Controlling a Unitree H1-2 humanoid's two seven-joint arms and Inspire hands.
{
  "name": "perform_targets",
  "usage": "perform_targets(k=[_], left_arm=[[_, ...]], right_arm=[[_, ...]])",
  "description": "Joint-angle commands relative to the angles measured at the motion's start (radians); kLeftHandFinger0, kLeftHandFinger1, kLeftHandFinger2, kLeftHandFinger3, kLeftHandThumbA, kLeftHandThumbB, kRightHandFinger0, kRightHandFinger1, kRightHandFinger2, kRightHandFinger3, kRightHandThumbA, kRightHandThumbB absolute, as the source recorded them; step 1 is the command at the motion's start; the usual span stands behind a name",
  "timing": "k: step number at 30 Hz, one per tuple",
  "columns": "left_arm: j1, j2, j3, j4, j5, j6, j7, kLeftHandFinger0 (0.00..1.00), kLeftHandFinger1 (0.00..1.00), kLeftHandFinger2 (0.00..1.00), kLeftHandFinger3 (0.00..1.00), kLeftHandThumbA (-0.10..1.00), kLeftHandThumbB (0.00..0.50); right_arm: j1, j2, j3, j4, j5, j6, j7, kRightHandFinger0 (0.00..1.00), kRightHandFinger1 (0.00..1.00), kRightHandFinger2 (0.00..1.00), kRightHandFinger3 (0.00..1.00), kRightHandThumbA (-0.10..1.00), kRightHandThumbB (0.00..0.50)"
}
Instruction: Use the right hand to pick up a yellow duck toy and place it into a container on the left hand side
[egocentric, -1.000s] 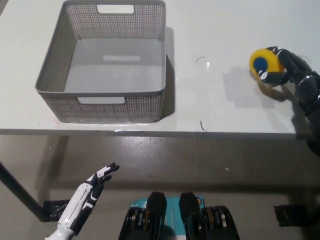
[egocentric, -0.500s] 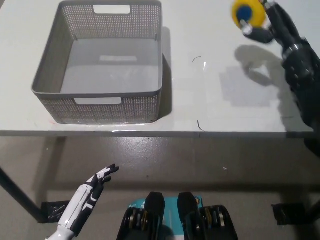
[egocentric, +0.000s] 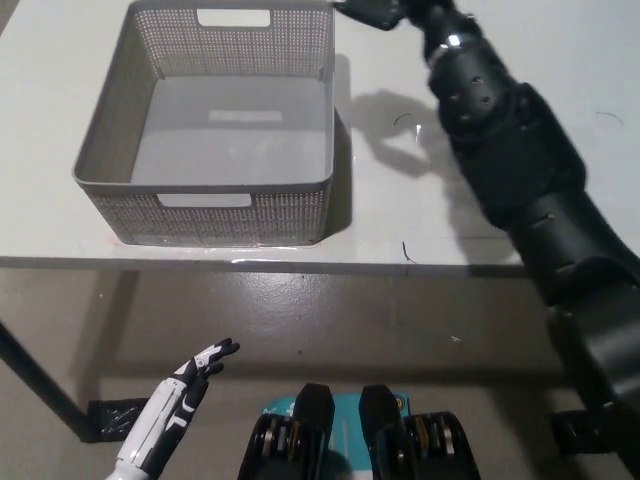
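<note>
Along the top edge of the frame, just right of the grey perforated plastic basket (egocentric: 205, 170), your black right hand (egocentric: 385, 12) is mostly cut off, so you cannot tell whether it is clamped on anything or how its fingers stand. The yellow duck toy named in the task is not visible anywhere in this view; it may be in that hand beyond the frame edge, but nothing here confirms it. What the coming move turns on is this: the basket's open mouth lies to the left of and slightly below the visible part of the hand in the frame, with the basket's right wall and upper right corner between them. The black arm runs diagonally from the lower right up to that corner, so the hand is beside the rim, not yet over the interior. The basket sits on the white table (egocentric: 420, 220) in the upper left, and its floor shows nothing inside. Your white left hand (egocentric: 190, 375) rests in the lower left, below the table edge, fingers loosely extended, holding nothing, well apart from the basket.
</note>
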Motion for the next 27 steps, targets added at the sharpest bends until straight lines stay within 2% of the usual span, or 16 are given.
perform_targets(k=[1, 4, 6, 9, 13, 16, 17, 19, 22, 23, 24, 25, 26, 27], left_arm=[[-0.011, 0.005, 0.000, -0.011, 0.005, 0.015, -0.013, 1.00, 1.00, 1.00, 1.00, 1.00, 0.356], [-0.016, 0.002, -0.004, -0.008, 0.010, 0.023, -0.013, 1.00, 1.00, 1.00, 1.00, 1.00, 0.374], [-0.021, -0.002, -0.005, -0.005, 0.003, 0.028, -0.015, 1.00, 1.00, 1.00, 1.00, 1.00, 0.377], [-0.029, 0.000, -0.006, 0.003, 0.003, 0.019, -0.017, 1.00, 1.00, 1.00, 1.00, 1.00, 0.379], [-0.037, -0.004, -0.011, -0.010, 0.013, 0.054, -0.021, 1.00, 1.00, 1.00, 1.00, 1.00, 0.409], [-0.045, -0.003, -0.016, -0.014, 0.013, 0.060, -0.028, 1.00, 1.00, 1.00, 1.00, 1.00, 0.410], [-0.054, -0.002, -0.020, -0.009, 0.019, 0.054, -0.030, 1.00, 1.00, 1.00, 1.00, 1.00, 0.387], [-0.060, -0.001, -0.022, -0.003, 0.026, 0.048, -0.029, 1.00, 1.00, 1.00, 1.00, 1.00, 0.393], [-0.062, -0.002, -0.026, -0.012, 0.025, 0.070, -0.036, 1.00, 1.00, 1.00, 1.00, 1.00, 0.390], [-0.063, -0.002, -0.026, -0.013, 0.025, 0.070, -0.036, 1.00, 1.00, 1.00, 1.00, 1.00, 0.391], [-0.065, -0.005, -0.028, -0.010, 0.022, 0.069, -0.037, 1.00, 1.00, 1.00, 1.00, 1.00, 0.389], [-0.065, -0.004, -0.029, -0.009, 0.022, 0.063, -0.038, 1.00, 1.00, 1.00, 1.00, 1.00, 0.383], [-0.066, -0.002, -0.031, -0.014, 0.024, 0.073, -0.041, 1.00, 1.00, 1.00, 1.00, 1.00, 0.393], [-0.066, -0.002, -0.031, -0.014, 0.023, 0.074, -0.041, 1.00, 1.00, 1.00, 1.00, 1.00, 0.389]], right_arm=[[-0.126, 0.042, 0.004, 0.037, 0.010, -0.037, -0.034, 0.00, 0.42, 0.77, 0.82, -0.10, 0.155], [-0.145, 0.084, 0.001, 0.070, 0.010, -0.017, -0.055, 0.00, 0.42, 0.80, 0.86, -0.10, 0.157], [-0.158, 0.106, 0.010, 0.123, 0.002, -0.058, -0.076, 0.00, 0.42, 0.81, 0.87, -0.10, 0.146], [-0.165, 0.133, 0.014, 0.179, 0.003, -0.064, -0.090, 0.00, 0.43, 0.81, 0.87, -0.10, 0.137], [-0.148, 0.155, 0.020, 0.236, 0.000, -0.078, -0.109, 0.00, 0.40, 0.77, 0.83, -0.10, 0.148], [-0.135, 0.157, 0.023, 0.261, 0.004, -0.087, -0.109, 0.00, 0.41, 0.77, 0.83, -0.10, 0.145], [-0.127, 0.159, 0.021, 0.276, 0.007, -0.063, -0.104, 0.00, 0.43, 0.79, 0.84, -0.10, 0.136], [-0.119, 0.161, 0.018, 0.291, 0.014, -0.052, -0.094, 0.01, 0.46, 0.81, 0.86, -0.10, 0.138], [-0.089, 0.161, 0.024, 0.315, 0.010, -0.072, -0.106, 0.00, 0.45, 0.81, 0.88, -0.10, 0.150], [-0.087, 0.161, 0.024, 0.317, 0.010, -0.074, -0.106, 0.00, 0.41, 0.76, 0.82, -0.10, 0.184], [-0.078, 0.161, 0.018, 0.321, 0.017, -0.063, -0.100, 0.00, 0.40, 0.78, 0.84, -0.10, 0.144], [-0.072, 0.161, 0.016, 0.326, 0.021, -0.065, -0.100, 0.00, 0.42, 0.80, 0.85, -0.10, 0.152], [-0.066, 0.161, 0.007, 0.331, 0.029, -0.055, -0.103, 0.12, 0.49, 0.81, 0.85, -0.10, 0.187], [-0.066, 0.161, 0.002, 0.332, 0.035, -0.040, -0.096, 0.24, 0.56, 0.82, 0.83, -0.02, 0.183]])
